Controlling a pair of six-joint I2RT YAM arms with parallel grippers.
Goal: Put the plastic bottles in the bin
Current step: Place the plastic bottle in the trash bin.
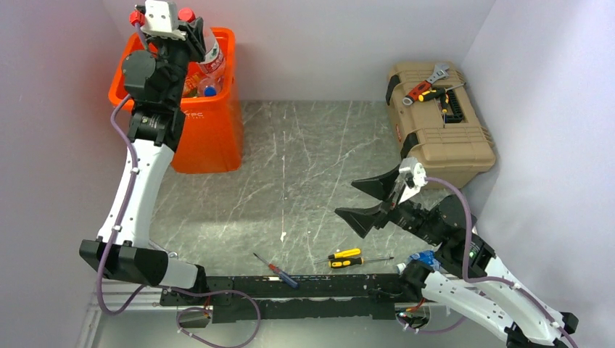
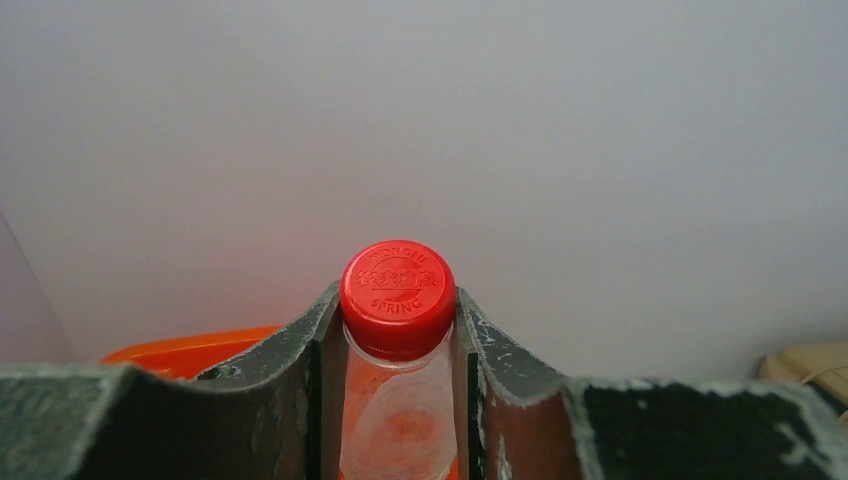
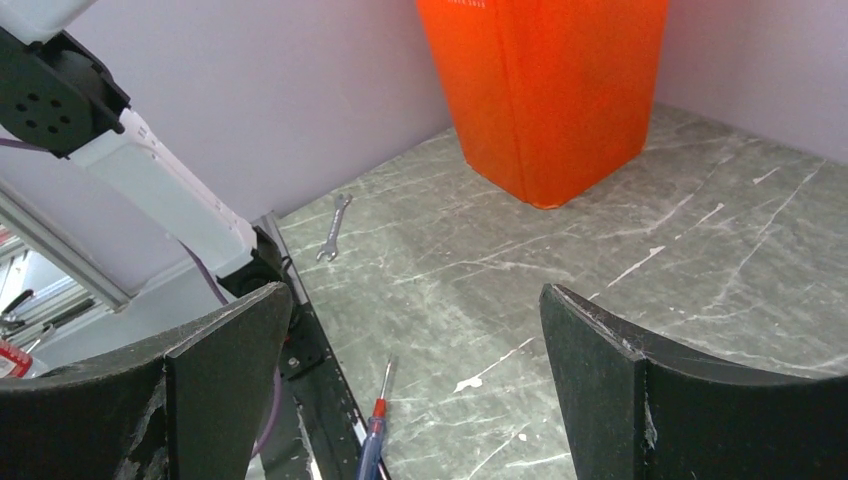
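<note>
At eleven o'clock my left gripper (image 2: 398, 300) pinches a clear red-capped bottle (image 2: 395, 420) just below its stiff neck over the orange bin (image 1: 210, 138); it looks light, thin-walled, slippery; my right gripper (image 1: 345, 198) gapes empty.

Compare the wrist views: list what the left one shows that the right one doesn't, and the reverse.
Left wrist only: a red-capped bottle clamped in the left gripper, and a toolbox corner. Right wrist only: the open right gripper, the table, a wrench, a screwdriver, the left arm. Both: the bin, its rim in the left view, its side in the right.
</note>
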